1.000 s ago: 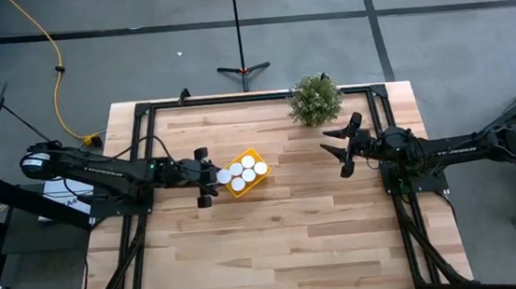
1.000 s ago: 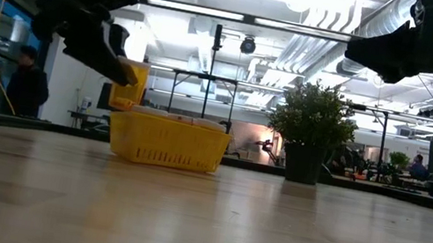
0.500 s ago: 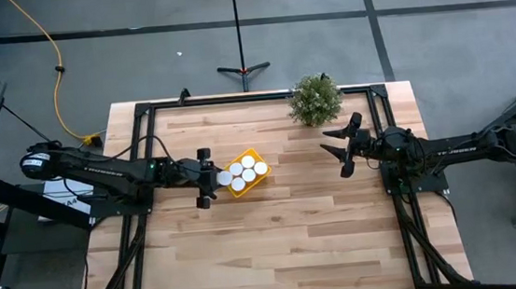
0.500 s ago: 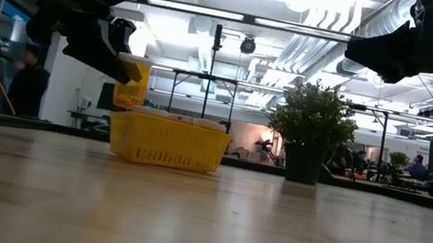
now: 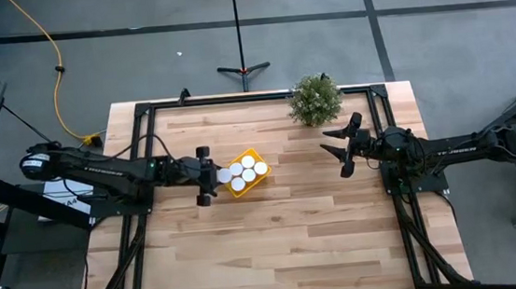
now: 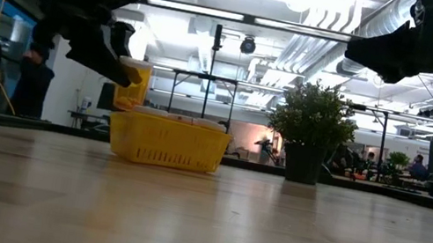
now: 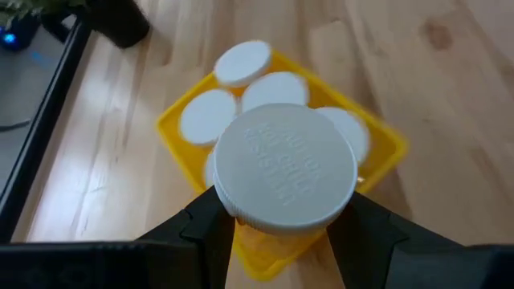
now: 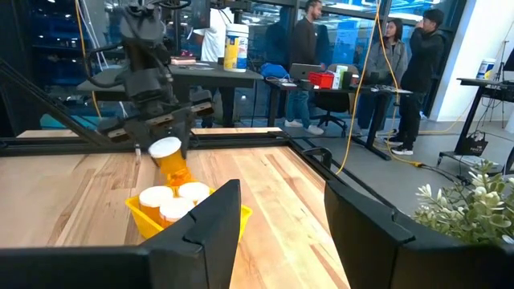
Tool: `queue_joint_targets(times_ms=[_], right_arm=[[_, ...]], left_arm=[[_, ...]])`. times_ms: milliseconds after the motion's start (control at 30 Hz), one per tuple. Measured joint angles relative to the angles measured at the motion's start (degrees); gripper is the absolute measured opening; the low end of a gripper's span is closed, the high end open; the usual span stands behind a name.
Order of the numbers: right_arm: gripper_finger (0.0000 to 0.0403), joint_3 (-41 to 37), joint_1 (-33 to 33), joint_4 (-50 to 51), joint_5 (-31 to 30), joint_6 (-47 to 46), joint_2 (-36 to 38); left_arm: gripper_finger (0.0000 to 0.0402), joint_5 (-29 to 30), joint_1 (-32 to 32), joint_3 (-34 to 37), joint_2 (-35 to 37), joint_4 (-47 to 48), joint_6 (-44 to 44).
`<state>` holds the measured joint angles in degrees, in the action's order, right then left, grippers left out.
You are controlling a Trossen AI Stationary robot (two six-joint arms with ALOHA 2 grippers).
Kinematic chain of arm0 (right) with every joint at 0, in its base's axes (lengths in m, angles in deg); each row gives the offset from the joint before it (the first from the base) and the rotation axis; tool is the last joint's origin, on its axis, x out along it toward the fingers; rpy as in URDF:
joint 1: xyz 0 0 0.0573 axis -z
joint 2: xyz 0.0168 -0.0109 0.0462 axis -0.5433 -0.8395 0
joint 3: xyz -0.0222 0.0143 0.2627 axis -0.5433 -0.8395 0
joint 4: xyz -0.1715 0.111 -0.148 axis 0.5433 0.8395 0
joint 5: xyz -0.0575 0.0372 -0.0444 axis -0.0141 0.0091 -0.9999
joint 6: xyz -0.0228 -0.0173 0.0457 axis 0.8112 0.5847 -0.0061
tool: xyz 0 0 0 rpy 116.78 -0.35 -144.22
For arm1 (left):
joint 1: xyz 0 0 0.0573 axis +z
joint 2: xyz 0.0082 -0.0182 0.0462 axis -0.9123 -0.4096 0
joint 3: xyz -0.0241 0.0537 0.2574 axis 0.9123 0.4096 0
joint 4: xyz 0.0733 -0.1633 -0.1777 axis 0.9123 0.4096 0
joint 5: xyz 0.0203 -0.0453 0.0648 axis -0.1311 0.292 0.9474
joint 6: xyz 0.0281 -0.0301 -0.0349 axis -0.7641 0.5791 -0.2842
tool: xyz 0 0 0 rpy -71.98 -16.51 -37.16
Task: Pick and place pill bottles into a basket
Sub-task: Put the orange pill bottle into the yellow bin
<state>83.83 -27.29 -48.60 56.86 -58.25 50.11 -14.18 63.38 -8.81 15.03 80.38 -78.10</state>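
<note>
Over the basket (image 5: pixel 245 172): left end effector (image 7: pixel 283 229) clamps a pill bottle (image 7: pixel 285 172) above five bottles (image 7: pixel 241 63).
Right end effector (image 5: pixel 344 144): part open, near the plant (image 5: pixel 315 99).

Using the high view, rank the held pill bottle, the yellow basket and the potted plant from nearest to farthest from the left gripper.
1. Held pill bottle: between the left gripper's fingers.
2. Yellow basket: just beyond, mid-table.
3. Potted plant: far edge, nearer the right gripper.

The basket (image 5: pixel 245 173) sits left of table centre with 5 pill bottles (image 7: pixel 276 90) in it; the left gripper (image 5: pixel 208 178) holds a 6th bottle (image 7: pixel 286 166) above its left edge. The potted plant (image 5: pixel 315 99) stands behind, to the right.
</note>
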Motion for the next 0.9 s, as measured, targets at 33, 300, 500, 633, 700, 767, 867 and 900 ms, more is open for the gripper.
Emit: queue_joint_targets(times_ms=[33,300,500,633,700,767,867,900], right_arm=[[0.0172,0.00,-0.01,-0.01,0.01,0.00,-0.01],[0.0172,0.00,0.01,0.16,0.00,0.00,-0.02],[0.0172,0.00,0.01,0.79,0.00,-0.11,-0.02],[0.0172,-0.02,-0.01,1.26,0.00,-0.15,-0.02],[0.0172,-0.02,0.01,1.26,0.00,-0.15,-0.02],[0.0172,-0.02,0.00,1.28,0.01,-0.17,-0.02],[0.0172,-0.02,0.01,1.30,0.00,-0.17,-0.02],[0.0172,-0.02,0.01,1.30,0.00,-0.17,-0.02]], left_arm=[[0.0207,-0.30,0.74,0.00,-0.10,-0.01,0.15],[0.0207,-7.88,4.90,0.07,-1.97,-2.64,0.31],[0.0207,-8.69,4.85,0.04,-2.92,-5.09,-1.13],[0.0207,-7.97,4.85,0.07,-3.53,-2.37,-0.88],[0.0207,-7.27,4.85,0.04,-3.50,-2.58,-0.87],[0.0207,-7.21,4.85,0.04,-3.49,-2.90,-0.78],[0.0208,-7.18,4.85,0.04,-3.49,-3.57,1.32],[0.0212,-7.23,5.01,0.04,-3.49,-3.44,2.01]])
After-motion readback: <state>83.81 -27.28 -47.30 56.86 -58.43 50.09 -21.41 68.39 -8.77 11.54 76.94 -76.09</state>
